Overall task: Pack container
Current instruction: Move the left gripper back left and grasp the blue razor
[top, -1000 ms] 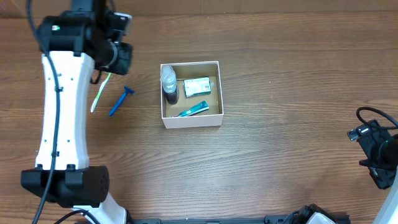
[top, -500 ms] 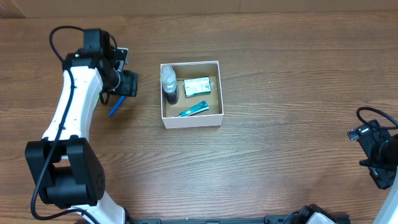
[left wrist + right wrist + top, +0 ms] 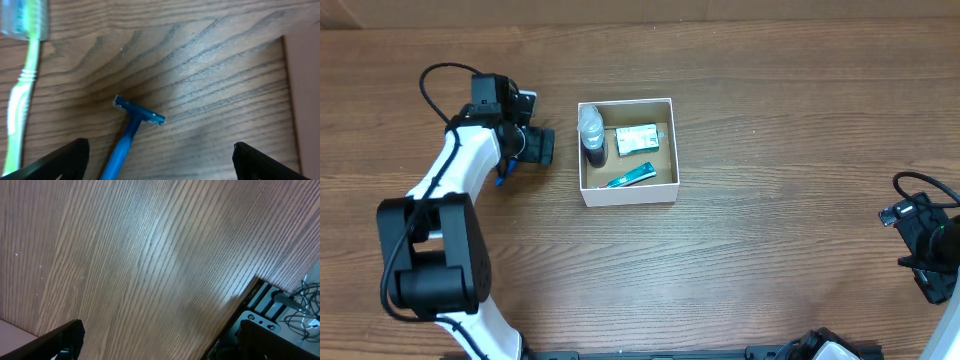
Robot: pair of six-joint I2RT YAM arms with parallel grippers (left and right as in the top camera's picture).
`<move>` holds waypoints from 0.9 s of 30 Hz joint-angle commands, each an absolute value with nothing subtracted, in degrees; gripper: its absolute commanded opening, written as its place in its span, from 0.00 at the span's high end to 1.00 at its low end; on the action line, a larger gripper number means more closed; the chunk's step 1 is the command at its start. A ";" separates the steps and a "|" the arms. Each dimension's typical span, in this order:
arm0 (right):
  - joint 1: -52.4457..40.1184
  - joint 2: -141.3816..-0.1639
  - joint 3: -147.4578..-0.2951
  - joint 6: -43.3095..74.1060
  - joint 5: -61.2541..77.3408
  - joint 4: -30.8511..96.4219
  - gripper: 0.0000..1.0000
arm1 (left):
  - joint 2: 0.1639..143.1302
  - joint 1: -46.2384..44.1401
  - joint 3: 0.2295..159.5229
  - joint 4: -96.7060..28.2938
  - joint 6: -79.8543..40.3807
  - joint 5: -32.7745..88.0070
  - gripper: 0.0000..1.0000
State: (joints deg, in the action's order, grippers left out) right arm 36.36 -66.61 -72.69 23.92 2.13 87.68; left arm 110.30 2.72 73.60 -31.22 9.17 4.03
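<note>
- The container [image 3: 627, 194] sits on the surface [image 3: 770, 250], holding a bottle [image 3: 591, 135], a tube [image 3: 628, 177] and maybe a packet [image 3: 638, 137].
- A blue razor [image 3: 125, 140] and a green toothbrush [image 3: 20, 105] lie outside, not yet packed.
- Left fingers [image 3: 70, 160] hang wide apart over the razor, holding nothing.
- Right fingers [image 3: 67, 339] are apart too, far off right.

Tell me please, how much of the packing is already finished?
Done: a bottle, a packet and a tube are in the box. In hand: nothing; the left gripper hovers open above the razor. Left: the razor and the toothbrush lie outside on the table.
</note>
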 commanded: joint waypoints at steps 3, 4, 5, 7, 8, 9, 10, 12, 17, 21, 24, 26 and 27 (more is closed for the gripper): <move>36.56 -66.41 -73.08 23.99 2.07 87.46 0.00 | 116.40 2.68 73.08 -30.74 10.17 4.19 0.11; 36.56 -66.41 -73.08 23.99 2.07 87.46 0.00 | 116.97 2.66 73.08 -30.83 10.09 4.36 0.15; 36.56 -66.41 -73.08 23.99 2.04 87.46 0.00 | 117.40 2.66 73.08 -31.03 10.04 4.56 0.18; 36.56 -66.41 -73.08 23.99 2.04 87.46 0.00 | 117.67 2.66 73.08 -31.51 9.52 4.54 0.24; 36.56 -66.41 -73.08 23.99 2.04 87.46 0.00 | 117.64 2.66 73.08 -31.53 9.08 4.51 0.26; 36.56 -66.41 -73.08 23.99 2.04 87.46 0.00 | 117.64 2.66 73.08 -31.55 8.71 4.54 0.28; 36.56 -66.41 -73.08 23.99 2.04 87.46 0.00 | 117.64 2.66 73.08 -31.73 8.71 4.54 0.33; 36.56 -66.41 -73.08 23.99 2.04 87.46 0.00 | 117.64 2.63 73.08 -32.60 8.71 4.54 0.47; 36.56 -66.41 -73.08 23.99 2.04 87.46 0.00 | 117.64 2.61 73.08 -33.26 8.25 4.51 0.62; 36.56 -66.41 -73.08 23.99 2.07 87.46 0.00 | 117.64 2.61 73.08 -33.41 8.05 4.54 0.64; 36.56 -66.41 -73.08 23.99 2.04 87.46 0.00 | 117.64 2.61 73.08 -33.41 8.03 4.56 0.71; 36.56 -66.41 -73.08 23.99 2.04 87.46 0.00 | 117.64 2.61 73.08 -33.39 7.35 4.54 0.73; 36.56 -66.41 -73.08 23.99 2.04 87.46 0.00 | 117.64 2.61 73.08 -33.39 7.20 4.54 0.74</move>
